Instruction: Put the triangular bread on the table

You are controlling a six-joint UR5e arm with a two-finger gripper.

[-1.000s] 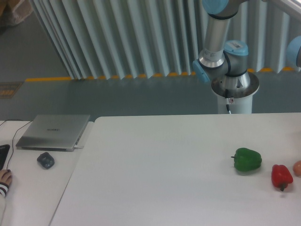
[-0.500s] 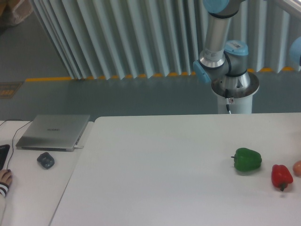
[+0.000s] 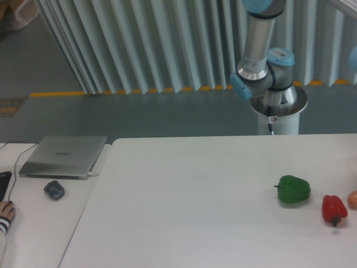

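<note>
While the gripper and triangular bread sit out of frame, peppers (image 3: 294, 189) and a pale orange-pink round thing occupy the table's (image 3: 184, 201) right edge.

The white counter (image 3: 189, 206) fills the lower part of the view, its far edge running straight across and its far left corner rounded. A green pepper (image 3: 293, 189) lies toward the right side, about midway between the far and near edges. A red pepper (image 3: 333, 209) lies just beside it, closer to the right edge and a little nearer. A pale orange-pink round thing (image 3: 353, 199) sits at the right edge, cut off by the frame. A narrower counter (image 3: 33, 229) adjoins the left edge; a closed silver laptop (image 3: 64, 156) lies at its far end, and a dark mouse (image 3: 54, 190) lies near it.
</note>
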